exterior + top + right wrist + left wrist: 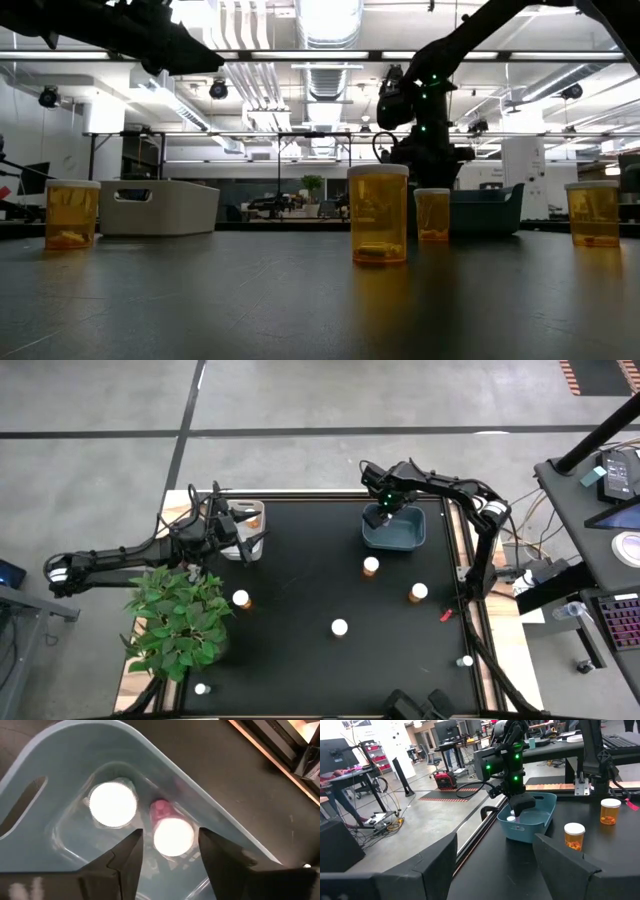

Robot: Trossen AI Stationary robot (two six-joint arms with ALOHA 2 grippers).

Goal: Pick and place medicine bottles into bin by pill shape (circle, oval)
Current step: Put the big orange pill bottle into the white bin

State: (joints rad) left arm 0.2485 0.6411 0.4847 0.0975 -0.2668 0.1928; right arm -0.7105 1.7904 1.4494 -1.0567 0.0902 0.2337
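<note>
Black tabletop [300,580], bottles scattered: right gripper [167,845] hangs over the blue bin [395,532], fingers parted around a white-capped bottle [173,836] standing inside. Release step; next, lift clear. Left gripper [243,540] waits wide.

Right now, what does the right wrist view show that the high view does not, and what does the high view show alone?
Only the right wrist view shows two white-capped bottles inside the blue bin. Only the high view shows the bottles on the black table, the plant, the left gripper and the white bin. Both show the right gripper, open over the blue bin.
</note>
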